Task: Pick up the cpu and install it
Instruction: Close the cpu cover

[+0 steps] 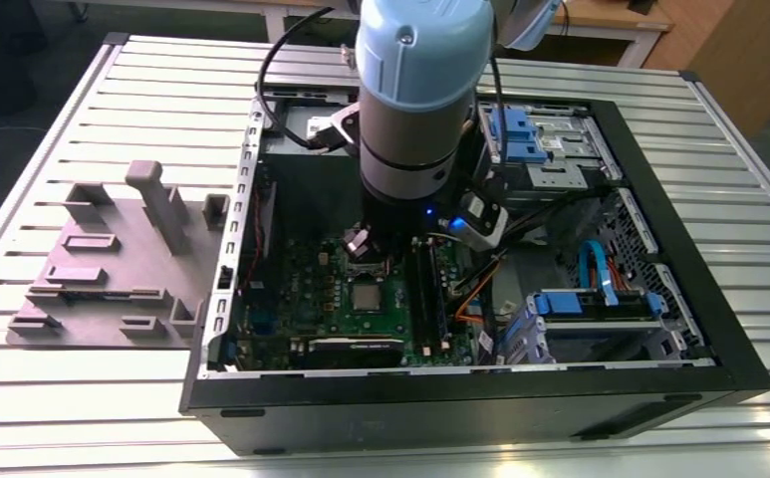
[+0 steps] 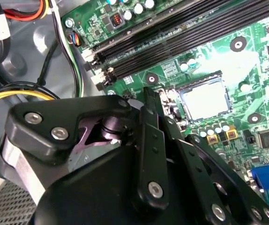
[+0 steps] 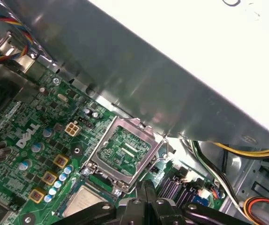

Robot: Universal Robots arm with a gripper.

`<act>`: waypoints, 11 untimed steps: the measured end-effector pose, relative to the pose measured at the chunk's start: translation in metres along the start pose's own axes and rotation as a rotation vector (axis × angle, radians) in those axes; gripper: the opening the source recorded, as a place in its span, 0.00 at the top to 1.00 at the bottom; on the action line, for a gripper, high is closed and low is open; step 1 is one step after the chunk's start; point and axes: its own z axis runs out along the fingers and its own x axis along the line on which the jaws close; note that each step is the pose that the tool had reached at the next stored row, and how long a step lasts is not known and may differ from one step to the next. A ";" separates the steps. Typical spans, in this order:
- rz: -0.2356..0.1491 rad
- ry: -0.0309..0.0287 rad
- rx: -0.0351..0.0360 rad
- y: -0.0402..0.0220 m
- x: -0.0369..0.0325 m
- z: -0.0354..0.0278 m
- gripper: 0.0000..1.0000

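The cpu (image 2: pixel 205 100), a small silvery square, lies flat in its socket on the green motherboard (image 2: pixel 261 61) inside the open computer case (image 1: pixel 491 383). It also shows in the exterior view as the cpu (image 1: pixel 365 296), and in the first wrist view as the cpu (image 3: pixel 84 202) beside the raised metal socket lid (image 3: pixel 125 151). My gripper (image 2: pixel 149 93) hovers above the board a short way from the socket, its black fingers drawn together and shut with nothing seen between them. The same gripper (image 3: pixel 146 186) sits just off the lid's edge.
Black memory slots (image 2: pixel 186 37) run beside the socket. Yellow, black and red cables (image 2: pixel 17 96) lie near the case wall (image 3: pixel 181 98). Blue-tabbed drive bays (image 1: pixel 598 299) fill the exterior view's right. A grey plastic fixture (image 1: pixel 119 264) stands on the slatted table (image 1: pixel 79 398) outside the case.
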 end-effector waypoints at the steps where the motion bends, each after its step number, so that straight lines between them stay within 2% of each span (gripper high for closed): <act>1: 0.000 -0.0001 -0.0001 0.0000 -0.0005 0.0015 0.90; 11: 0.001 0.0005 0.0005 -0.0008 -0.0022 0.0161 0.90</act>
